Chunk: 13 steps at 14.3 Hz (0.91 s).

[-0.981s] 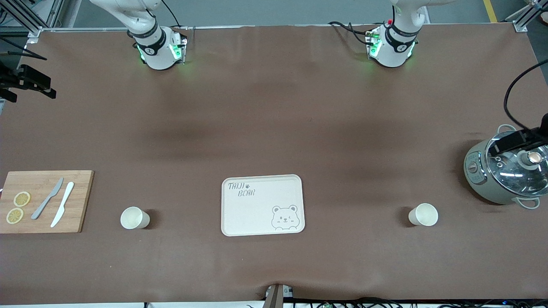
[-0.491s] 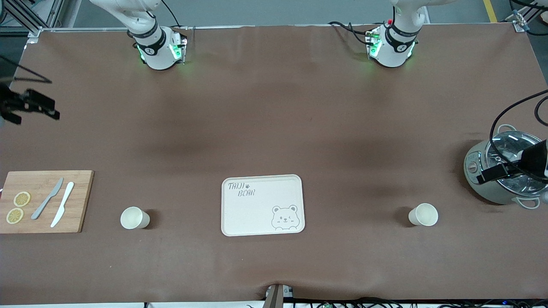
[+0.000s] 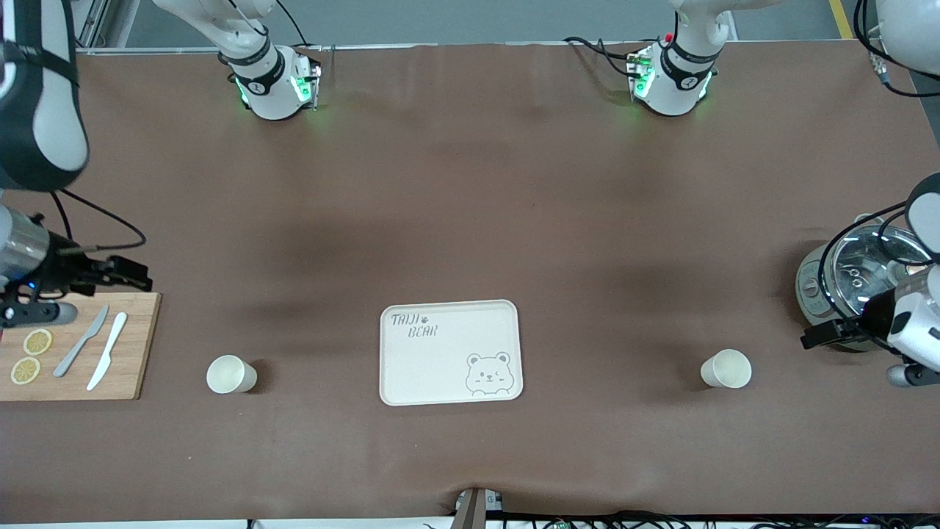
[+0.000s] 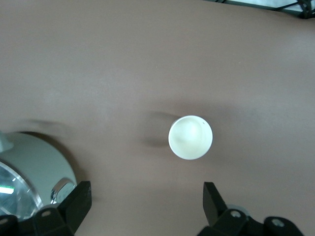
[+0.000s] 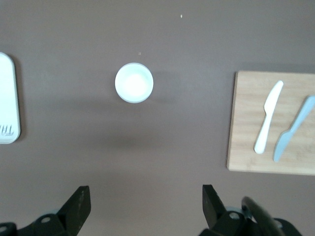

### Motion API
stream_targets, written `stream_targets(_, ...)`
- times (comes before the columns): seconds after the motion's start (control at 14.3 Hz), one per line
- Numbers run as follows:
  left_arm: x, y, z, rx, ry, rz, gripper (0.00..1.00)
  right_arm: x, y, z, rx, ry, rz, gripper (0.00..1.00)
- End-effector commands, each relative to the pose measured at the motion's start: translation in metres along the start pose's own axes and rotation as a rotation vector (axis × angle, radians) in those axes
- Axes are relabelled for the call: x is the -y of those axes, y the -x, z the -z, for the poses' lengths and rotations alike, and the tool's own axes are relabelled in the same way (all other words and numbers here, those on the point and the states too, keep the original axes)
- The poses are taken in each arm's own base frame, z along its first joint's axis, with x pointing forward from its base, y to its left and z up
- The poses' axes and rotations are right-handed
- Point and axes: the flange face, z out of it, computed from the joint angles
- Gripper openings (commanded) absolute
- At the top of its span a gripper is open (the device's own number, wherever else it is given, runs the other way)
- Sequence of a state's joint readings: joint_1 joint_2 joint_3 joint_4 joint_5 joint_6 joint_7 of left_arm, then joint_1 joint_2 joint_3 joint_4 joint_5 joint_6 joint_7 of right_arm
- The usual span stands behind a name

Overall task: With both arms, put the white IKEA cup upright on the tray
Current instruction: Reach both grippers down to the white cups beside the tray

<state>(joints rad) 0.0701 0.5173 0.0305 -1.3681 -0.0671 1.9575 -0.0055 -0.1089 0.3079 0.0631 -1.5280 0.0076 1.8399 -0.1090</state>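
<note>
The cream-white tray (image 3: 411, 375) with "TAIJI BEAR" lies at the table's middle with nothing on it. One white cup (image 3: 230, 374) stands upright, mouth up, toward the right arm's end; another white cup (image 3: 725, 369) stands upright toward the left arm's end. My right gripper (image 3: 139, 278) is open and empty over the cutting board's farther corner; its wrist view shows its cup (image 5: 134, 82) ahead of the open gripper (image 5: 145, 206) and the tray's edge (image 5: 7, 98). My left gripper (image 3: 811, 339) is open and empty beside the pot; its wrist view shows its cup (image 4: 190, 137) ahead of the open gripper (image 4: 146, 206).
A wooden cutting board (image 3: 136, 345) with two knives (image 3: 106, 351) and lemon slices (image 3: 37, 342) lies at the right arm's end. A grey-green pot with glass lid (image 3: 844, 279) stands at the left arm's end, also in the left wrist view (image 4: 29, 167).
Both arms have swung down into view. The right gripper moved toward the cutting board's corner. The left gripper moved from over the pot toward the cup.
</note>
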Motion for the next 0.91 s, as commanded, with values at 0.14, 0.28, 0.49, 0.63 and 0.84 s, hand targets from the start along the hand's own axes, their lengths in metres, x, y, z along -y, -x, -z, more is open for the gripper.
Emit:
stream_targets(0.14, -0.009, -0.011, -0.056, 0.007, -0.006, -0.031, 1.00, -0.009, -0.034, -0.069, -0.006, -0.016, -0.024, 1.00)
stream_targets(0.28, -0.013, -0.013, -0.082, 0.015, -0.006, -0.037, 1.00, -0.010, -0.044, -0.098, -0.024, -0.016, -0.024, 1.00)
stream_targets(0.49, -0.018, -0.015, -0.112, 0.009, -0.009, -0.050, 1.00, -0.006, -0.056, -0.135, -0.032, -0.018, -0.017, 1.00)
stream_targets(0.63, -0.017, -0.015, -0.135, -0.001, -0.009, -0.048, 1.00, -0.007, -0.062, -0.155, -0.026, -0.019, -0.015, 1.00)
stream_targets(0.84, -0.015, -0.006, -0.165, -0.014, -0.010, -0.047, 1.00, -0.006, -0.071, -0.176, -0.041, -0.016, -0.011, 1.00)
